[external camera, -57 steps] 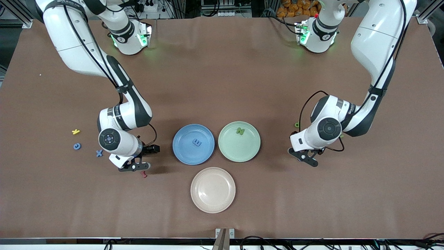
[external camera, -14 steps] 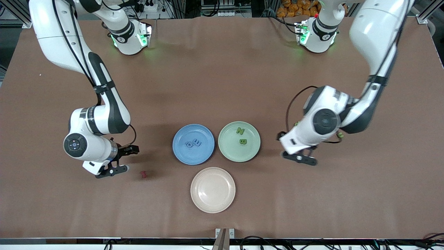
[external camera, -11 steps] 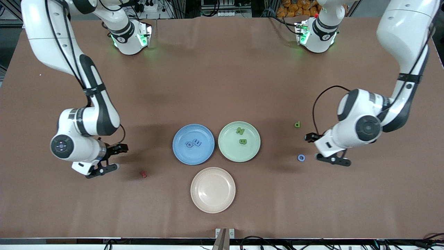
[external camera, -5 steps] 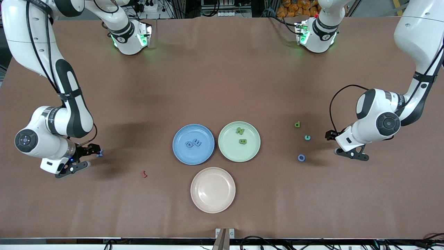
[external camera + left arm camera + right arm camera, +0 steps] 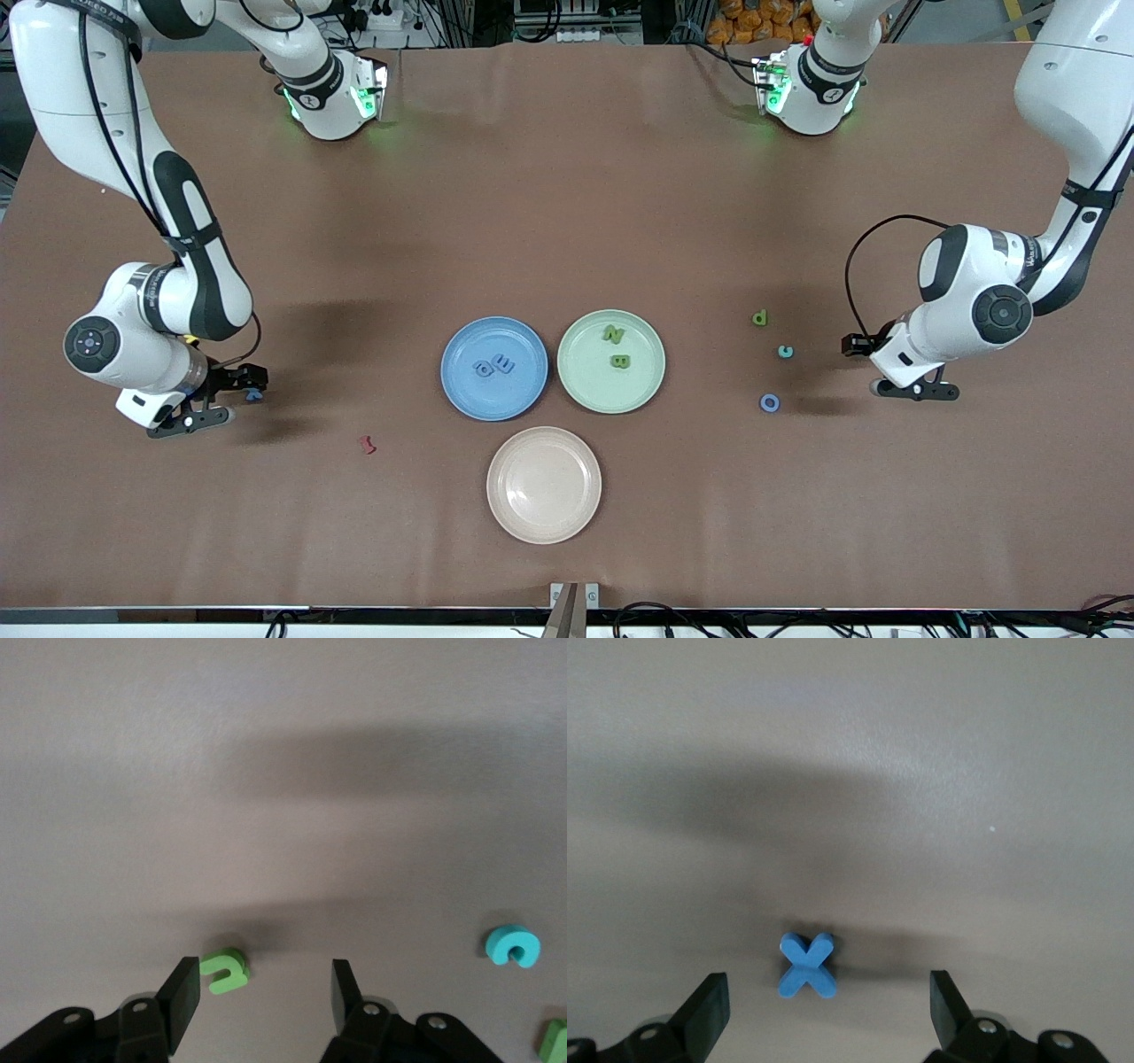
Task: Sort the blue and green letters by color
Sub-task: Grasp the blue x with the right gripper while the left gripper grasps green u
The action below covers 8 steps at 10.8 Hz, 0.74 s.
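My left gripper (image 5: 263,997) is low over the table at the left arm's end, open, with a green letter (image 5: 223,970) between its fingers, close to one finger (image 5: 182,1001). My right gripper (image 5: 828,1014) is open at the right arm's end, with a blue X letter (image 5: 807,966) lying between its fingers and touching neither. The X (image 5: 255,395) also shows by the right gripper (image 5: 232,395). The blue plate (image 5: 461,390) holds two blue letters (image 5: 493,365). The green plate (image 5: 647,381) holds two green letters (image 5: 617,347). Beside the left gripper (image 5: 861,366) lie a green d (image 5: 759,318) and a blue o (image 5: 770,403).
A teal letter (image 5: 785,352) lies between the d and the o, and the teal letter (image 5: 513,945) also shows beside my left gripper. A beige plate (image 5: 544,485) sits nearer the front camera than the other two plates. A dark red letter (image 5: 366,444) lies between the X and the beige plate.
Both arms swung outward from the plates toward their ends of the table. The left gripper moved across to the green letter and its jaws narrowed. The right gripper settled around the blue X.
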Each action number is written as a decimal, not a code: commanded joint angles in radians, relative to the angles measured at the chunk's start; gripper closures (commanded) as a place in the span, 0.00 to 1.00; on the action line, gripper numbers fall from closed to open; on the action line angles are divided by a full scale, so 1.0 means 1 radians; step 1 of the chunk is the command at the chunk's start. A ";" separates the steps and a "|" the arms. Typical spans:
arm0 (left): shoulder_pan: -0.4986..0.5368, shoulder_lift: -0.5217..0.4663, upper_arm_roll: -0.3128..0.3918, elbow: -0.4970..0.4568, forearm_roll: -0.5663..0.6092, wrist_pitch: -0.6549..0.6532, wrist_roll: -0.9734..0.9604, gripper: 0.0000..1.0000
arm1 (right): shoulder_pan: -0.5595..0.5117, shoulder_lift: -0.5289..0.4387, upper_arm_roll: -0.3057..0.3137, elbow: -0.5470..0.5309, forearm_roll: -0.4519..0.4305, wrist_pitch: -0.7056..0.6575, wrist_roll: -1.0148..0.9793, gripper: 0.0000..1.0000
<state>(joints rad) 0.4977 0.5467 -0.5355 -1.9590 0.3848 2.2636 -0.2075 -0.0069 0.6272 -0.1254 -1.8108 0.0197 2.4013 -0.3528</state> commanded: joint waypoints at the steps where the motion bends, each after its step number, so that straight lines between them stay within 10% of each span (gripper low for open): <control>1: 0.028 -0.020 -0.017 -0.075 0.022 0.048 -0.116 0.34 | 0.001 -0.038 0.004 -0.058 0.057 0.024 0.040 0.00; 8: 0.079 -0.013 -0.011 -0.110 0.025 0.096 -0.141 0.43 | 0.001 -0.011 0.006 -0.082 0.057 0.114 0.034 0.00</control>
<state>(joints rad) 0.5672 0.5469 -0.5355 -2.0495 0.3849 2.3473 -0.3099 -0.0061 0.6272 -0.1247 -1.8730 0.0627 2.4996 -0.3223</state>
